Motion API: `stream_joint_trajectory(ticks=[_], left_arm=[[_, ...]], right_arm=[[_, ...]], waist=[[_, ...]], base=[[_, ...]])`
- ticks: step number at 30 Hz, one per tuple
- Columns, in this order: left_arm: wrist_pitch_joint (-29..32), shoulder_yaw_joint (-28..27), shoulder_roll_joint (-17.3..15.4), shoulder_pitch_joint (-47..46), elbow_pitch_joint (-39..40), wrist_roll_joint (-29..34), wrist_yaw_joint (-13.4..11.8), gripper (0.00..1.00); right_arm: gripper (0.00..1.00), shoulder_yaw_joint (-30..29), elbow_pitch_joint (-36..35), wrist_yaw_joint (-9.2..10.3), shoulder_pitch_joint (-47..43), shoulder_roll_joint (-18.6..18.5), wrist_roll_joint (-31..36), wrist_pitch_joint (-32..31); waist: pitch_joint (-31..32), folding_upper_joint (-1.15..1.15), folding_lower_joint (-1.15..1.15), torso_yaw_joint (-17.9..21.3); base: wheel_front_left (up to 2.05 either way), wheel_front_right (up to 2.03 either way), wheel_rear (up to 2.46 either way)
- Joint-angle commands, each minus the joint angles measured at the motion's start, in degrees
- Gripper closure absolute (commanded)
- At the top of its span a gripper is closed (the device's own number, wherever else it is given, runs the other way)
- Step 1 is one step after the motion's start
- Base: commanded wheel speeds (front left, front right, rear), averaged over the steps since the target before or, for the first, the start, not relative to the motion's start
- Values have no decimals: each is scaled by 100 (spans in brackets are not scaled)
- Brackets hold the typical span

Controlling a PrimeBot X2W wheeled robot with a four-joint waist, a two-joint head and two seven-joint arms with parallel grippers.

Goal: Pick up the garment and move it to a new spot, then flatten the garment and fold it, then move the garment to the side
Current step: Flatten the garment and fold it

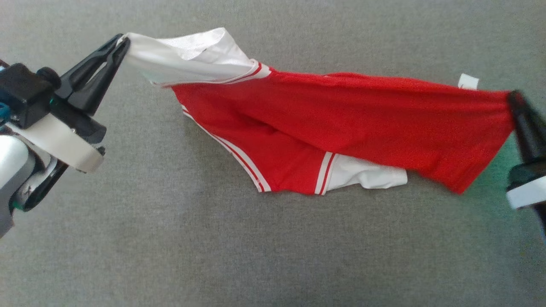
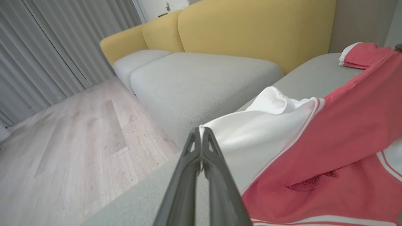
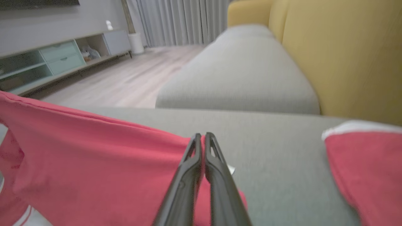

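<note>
The garment [image 1: 341, 111] is a red shirt with white sleeves and red-and-white striped trim, stretched out over a grey sofa cushion [image 1: 273, 247]. My left gripper [image 1: 121, 42] is at the upper left, shut on the end of a white sleeve; the left wrist view shows the fingers [image 2: 201, 128] pinching that white cloth [image 2: 260, 131]. At the right edge my right gripper [image 1: 514, 98] is shut on the red hem. In the right wrist view its tips [image 3: 202, 135] close on the red cloth [image 3: 94, 150]. The other white sleeve [image 1: 371, 175] lies on the cushion.
A small white tag [image 1: 468, 81] sticks up near the right gripper. Another red-and-white piece of cloth [image 3: 361, 157] lies on the cushion near the yellow backrest [image 2: 251, 28]. More grey cushions [image 2: 201, 78] extend beyond, with wooden floor [image 2: 78, 141] past the cushion's edge.
</note>
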State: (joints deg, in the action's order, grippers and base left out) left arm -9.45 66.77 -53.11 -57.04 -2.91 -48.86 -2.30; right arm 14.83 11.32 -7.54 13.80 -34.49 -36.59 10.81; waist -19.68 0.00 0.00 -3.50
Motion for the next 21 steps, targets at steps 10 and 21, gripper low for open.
stream_joint_trajectory(ticks=[10,21], left_arm=[[-444,-796,-356,-501,621,422,-344,100],[-116,-1423,-512,-1636,1128,310,-46,100]], right_arm=[[100,-1651,-1566,5,-37,-598,438,-206],[100,-2219,-2493,5,1121,-1205,550,-1031]], waist=[[1154,0,0,142],[1548,0,0,268]], base=[[0,0,0],[0,0,0]])
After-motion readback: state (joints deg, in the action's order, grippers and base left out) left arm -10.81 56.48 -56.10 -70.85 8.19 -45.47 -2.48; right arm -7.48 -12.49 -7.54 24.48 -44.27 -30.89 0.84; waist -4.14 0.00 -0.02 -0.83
